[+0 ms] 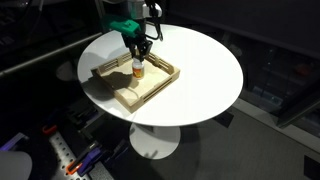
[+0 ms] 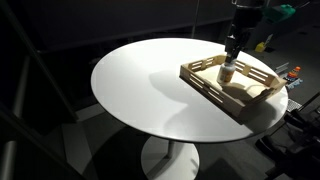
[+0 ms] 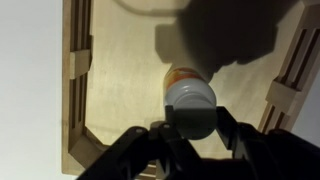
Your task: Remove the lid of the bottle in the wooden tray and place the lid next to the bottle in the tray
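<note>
The wooden tray [image 1: 112, 73] sits on a round white table; it also shows in an exterior view [image 2: 214, 90] and in the wrist view [image 3: 78, 70]. The small orange bottle [image 1: 137, 70] stands upright inside it, seen from the other side too [image 2: 227, 73]. In the wrist view its amber body [image 3: 183, 75] shows above the white lid [image 3: 190, 102], which sits on the bottle. My gripper [image 3: 193, 125] reaches straight down over the bottle [image 1: 138, 58] [image 2: 230, 58]. Its two fingers press the lid's sides.
The round white table [image 1: 200, 60] [image 2: 140, 80] carries only the tray, which lies near one edge. The tray floor [image 3: 120, 100] beside the bottle is bare. Dark surroundings with clutter on the floor [image 1: 70, 155] lie below the table.
</note>
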You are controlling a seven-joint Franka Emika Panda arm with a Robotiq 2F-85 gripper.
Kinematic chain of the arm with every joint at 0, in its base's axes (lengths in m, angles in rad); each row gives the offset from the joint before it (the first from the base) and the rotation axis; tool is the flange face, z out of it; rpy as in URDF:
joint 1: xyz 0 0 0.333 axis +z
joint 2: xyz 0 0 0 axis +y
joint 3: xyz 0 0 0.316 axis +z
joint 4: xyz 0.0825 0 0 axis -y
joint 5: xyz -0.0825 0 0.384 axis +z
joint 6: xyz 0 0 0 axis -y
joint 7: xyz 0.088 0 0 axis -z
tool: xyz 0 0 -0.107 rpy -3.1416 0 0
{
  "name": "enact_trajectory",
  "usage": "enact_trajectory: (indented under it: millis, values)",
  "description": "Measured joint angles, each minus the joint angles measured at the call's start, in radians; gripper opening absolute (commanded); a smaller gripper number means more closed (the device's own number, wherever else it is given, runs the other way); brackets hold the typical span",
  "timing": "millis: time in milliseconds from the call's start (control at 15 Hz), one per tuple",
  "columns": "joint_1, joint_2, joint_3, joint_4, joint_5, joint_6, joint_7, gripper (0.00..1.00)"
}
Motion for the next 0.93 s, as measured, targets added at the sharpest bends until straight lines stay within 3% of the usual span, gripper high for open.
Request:
enact_trajectory:
  millis: [933]
  values:
    - [0.003,-0.074,0.011,-0.013,0.000,-0.023,-0.002,0.37]
